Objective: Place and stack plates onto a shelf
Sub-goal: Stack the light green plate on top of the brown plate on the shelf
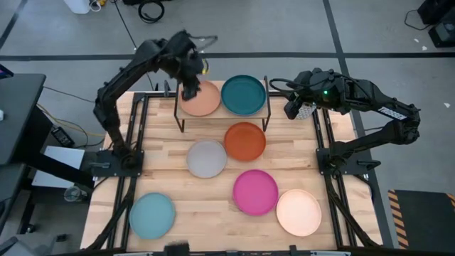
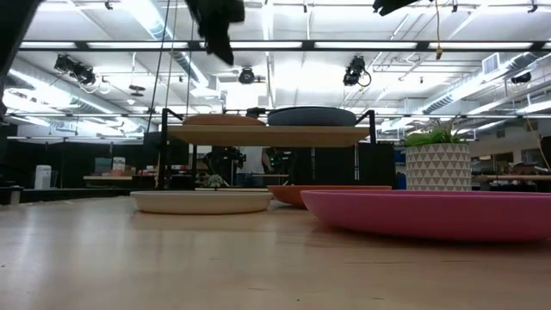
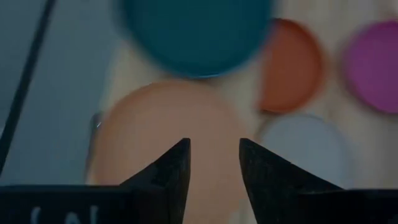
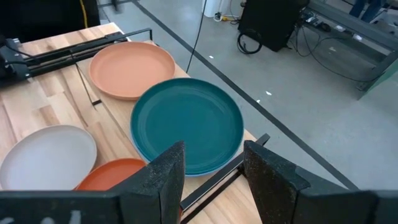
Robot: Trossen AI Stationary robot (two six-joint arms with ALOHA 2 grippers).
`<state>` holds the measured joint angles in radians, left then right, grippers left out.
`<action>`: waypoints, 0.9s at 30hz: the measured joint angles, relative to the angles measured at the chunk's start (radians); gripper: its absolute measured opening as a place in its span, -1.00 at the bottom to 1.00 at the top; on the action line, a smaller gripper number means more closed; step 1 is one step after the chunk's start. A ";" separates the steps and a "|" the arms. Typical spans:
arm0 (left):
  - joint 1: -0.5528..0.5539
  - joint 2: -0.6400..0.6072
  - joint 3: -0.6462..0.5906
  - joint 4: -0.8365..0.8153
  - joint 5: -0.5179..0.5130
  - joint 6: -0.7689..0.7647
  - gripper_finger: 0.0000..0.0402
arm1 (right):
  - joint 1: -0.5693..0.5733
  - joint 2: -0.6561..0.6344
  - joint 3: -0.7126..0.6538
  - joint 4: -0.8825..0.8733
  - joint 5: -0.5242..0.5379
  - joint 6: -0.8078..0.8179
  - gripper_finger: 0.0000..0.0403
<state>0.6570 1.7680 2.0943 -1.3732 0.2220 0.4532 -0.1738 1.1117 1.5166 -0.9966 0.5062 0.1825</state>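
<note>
Left tool hangs directly above the tan plate, at that plate's edge farthest from the teal one. Fingers set narrowly apart, nothing between them; the left wrist view shows the tan plate's surface through the gap. Right tool waits just off the shelf's end nearest the dark teal plate, fingers moderately apart, empty.

Shelf: long axis runs from one tool toward the other, across the worktop. Two plates lie flat on it, side by side along that axis, rims touching or nearly so; cannot tell which. In the low view both sit level on the wooden top. Plates are round, so no heading of their own.

Remaining on the worktop, all on the near side of the shelf from both tools: orange plate, grey plate, magenta plate, cream plate, light blue-green plate.

Risks, as judged:
- Shelf top looks full at two plates wide. Every further plate must stack; an off-centre drop could slide off, or push the plate below over the edge.
- Tan plate appears to reach the shelf's end under the left tool. A nudge from the fingertips could tip it off.
- Shelf has thin legs; a sideways push might shift it.
- Orange plate lies just beside the shelf's front leg, so a low approach there could clip the frame.
</note>
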 joint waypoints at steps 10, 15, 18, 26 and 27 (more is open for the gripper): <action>-0.390 -0.274 -0.401 0.041 0.100 -0.146 -0.29 | 0.000 0.000 0.000 0.000 0.003 0.008 -0.16; -0.636 -0.436 -0.661 0.163 0.084 -0.375 -0.29 | 0.000 0.000 0.000 0.000 0.001 0.008 -0.16; -0.775 -0.501 -0.805 0.242 0.052 -0.518 -0.29 | 0.000 0.000 0.000 0.000 -0.001 0.008 -0.16; -1.047 -0.520 -1.142 0.510 0.073 -0.782 -0.29 | 0.000 0.000 0.000 0.000 -0.002 0.007 -0.16; -1.067 -0.520 -1.181 0.549 0.082 -0.815 -0.29 | 0.000 0.000 0.000 0.000 -0.006 0.007 -0.16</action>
<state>-0.4097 1.2476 0.9133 -0.8240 0.3036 -0.3622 -0.1734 1.1114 1.5166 -0.9966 0.4999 0.1896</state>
